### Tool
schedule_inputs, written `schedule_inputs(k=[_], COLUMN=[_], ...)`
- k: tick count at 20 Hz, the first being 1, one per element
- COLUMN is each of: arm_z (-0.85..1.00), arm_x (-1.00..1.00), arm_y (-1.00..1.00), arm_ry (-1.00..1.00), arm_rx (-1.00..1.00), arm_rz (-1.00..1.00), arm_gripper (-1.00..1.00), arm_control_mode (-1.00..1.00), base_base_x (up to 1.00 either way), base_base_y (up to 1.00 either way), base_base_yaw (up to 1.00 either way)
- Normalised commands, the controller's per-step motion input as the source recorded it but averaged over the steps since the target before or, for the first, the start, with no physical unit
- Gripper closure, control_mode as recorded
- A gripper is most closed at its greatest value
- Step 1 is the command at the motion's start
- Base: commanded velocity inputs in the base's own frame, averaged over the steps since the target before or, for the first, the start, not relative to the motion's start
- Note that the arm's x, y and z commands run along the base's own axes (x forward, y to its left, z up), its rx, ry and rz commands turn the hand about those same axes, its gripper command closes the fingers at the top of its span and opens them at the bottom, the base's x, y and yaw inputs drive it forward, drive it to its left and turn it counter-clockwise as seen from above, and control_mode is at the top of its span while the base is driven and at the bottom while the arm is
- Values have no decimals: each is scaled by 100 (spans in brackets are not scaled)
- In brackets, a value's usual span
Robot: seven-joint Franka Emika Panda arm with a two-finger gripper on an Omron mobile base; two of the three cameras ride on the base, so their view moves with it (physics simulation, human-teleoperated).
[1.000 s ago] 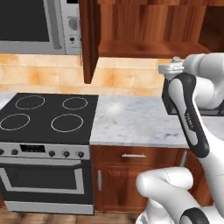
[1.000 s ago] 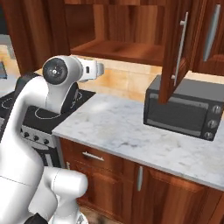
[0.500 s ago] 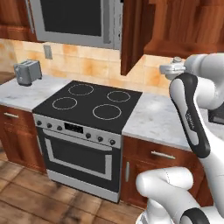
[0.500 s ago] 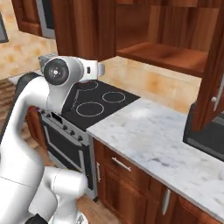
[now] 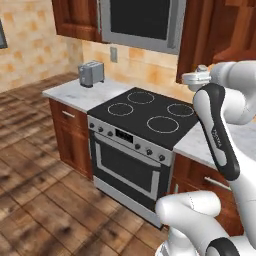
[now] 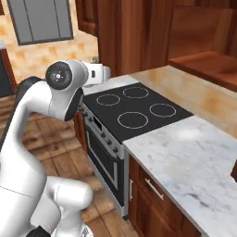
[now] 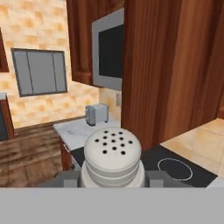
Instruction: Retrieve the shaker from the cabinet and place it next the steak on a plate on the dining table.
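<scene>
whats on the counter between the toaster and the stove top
Nothing: in the left base view the marble counter between the toaster and the stove top is bare.

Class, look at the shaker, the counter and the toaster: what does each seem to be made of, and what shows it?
Shaker: matte pale ceramic or plastic, going by its dull, perforated cap. Counter: polished marble-like stone, white with grey veins. Toaster: probably brushed metal, grey with a soft sheen.

base views: behind arm, share stove (image 5: 150,117) | hand view: close above shaker (image 7: 112,157)
</scene>
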Motion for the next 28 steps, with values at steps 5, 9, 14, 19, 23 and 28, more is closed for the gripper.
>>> schedule_inputs(k=[5,9,14,19,23,28], arm_z=[0,0,0,0,0,0], arm_x=[0,0,0,0,0,0], arm_y=[0,0,0,0,0,0], arm_ry=[0,0,0,0,0,0], arm_rx=[0,0,0,0,0,0], arm_rz=[0,0,0,0,0,0], arm_gripper=[100,100,100,100,100,100], arm_control_mode=[100,100,100,100,100,100], base_base_x=[-1,0,0,0,0,0], base_base_y=[6,10,15,21,29,34], base_base_yaw=[49,48,47,46,44,43])
